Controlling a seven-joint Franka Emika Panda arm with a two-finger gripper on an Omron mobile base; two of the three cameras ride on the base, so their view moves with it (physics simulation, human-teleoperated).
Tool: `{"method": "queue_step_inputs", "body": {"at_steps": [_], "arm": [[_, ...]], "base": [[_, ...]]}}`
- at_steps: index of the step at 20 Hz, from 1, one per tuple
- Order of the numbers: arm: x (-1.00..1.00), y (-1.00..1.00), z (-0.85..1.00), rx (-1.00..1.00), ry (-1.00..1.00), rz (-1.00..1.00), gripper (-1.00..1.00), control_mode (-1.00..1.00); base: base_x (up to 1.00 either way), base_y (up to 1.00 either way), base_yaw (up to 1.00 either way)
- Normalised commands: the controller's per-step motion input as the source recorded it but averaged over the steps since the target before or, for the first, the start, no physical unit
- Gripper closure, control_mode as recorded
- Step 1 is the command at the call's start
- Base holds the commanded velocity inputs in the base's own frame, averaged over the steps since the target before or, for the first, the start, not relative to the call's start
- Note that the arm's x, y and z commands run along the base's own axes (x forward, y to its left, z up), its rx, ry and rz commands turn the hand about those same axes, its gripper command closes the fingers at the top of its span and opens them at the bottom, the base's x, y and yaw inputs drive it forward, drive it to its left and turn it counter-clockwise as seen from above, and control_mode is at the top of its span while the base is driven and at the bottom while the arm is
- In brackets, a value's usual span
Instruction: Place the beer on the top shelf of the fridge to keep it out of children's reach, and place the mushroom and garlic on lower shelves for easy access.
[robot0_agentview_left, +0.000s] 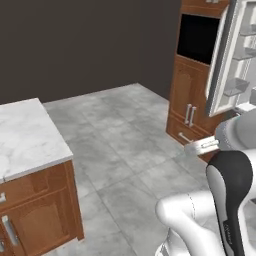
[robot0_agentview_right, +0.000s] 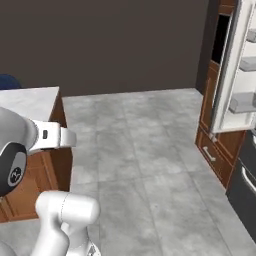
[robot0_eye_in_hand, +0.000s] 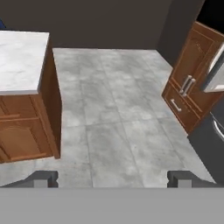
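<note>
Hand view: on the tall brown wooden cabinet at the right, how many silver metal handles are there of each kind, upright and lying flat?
Tall brown wooden cabinet, silver metal handles:
Upright bar handles, side by side on the doors: 2
Flat-lying bar handle, on the drawer below: 1
Total: 3

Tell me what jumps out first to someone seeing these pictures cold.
The open fridge door at the upper right of the left base view, its clear bins showing, stands out beside the black-fronted oven in wood cabinets. A marble-topped island sits at the left, with bare grey tiled floor between. In the hand view the gripper hangs open and empty above that floor.
</note>
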Motion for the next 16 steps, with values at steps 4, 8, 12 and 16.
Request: {"method": "queue_step_inputs", "body": {"at_steps": [4,8,12,16], "arm": [[0.00,0.00,0.00,0.00,0.00,0.00,-1.00,1.00],[0.00,0.00,0.00,0.00,0.00,0.00,-1.00,1.00],[0.00,0.00,0.00,0.00,0.00,0.00,-1.00,1.00],[0.00,0.00,0.00,0.00,0.00,0.00,-1.00,1.00]], "base": [[0.00,1.00,0.22],[0.00,1.00,0.22],[0.07,1.00,0.23],[0.14,1.00,0.25]]}}
